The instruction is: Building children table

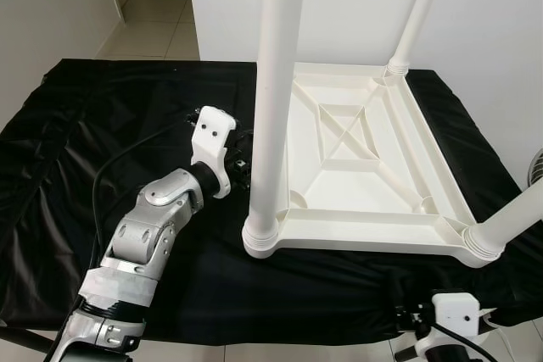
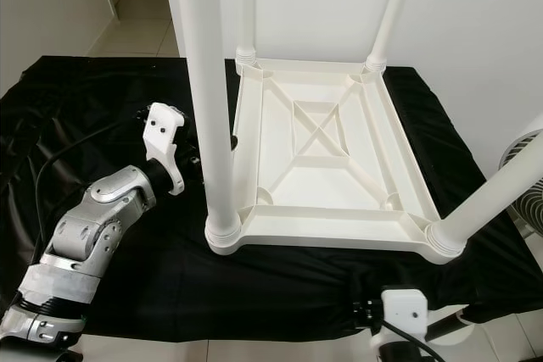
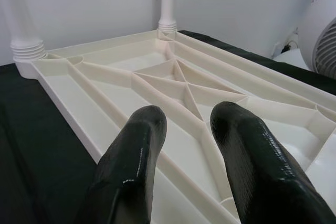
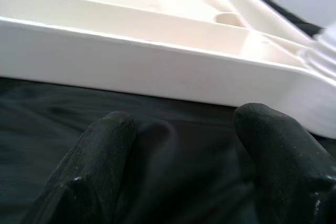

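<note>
Beside the upturned table (image 1: 356,167), the left gripper (image 3: 186,124) hovers, fingers parted.

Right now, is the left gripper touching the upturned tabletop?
Apart. In the left wrist view the left gripper hangs open above the tabletop, gripping nothing.

Upturned white table (image 1: 356,158) on black cloth (image 1: 102,142)

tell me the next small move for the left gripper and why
Probably ease the left gripper away from the table: all four legs look seated in the upturned top, and its open fingers hold nothing, hovering at the rim.
</note>
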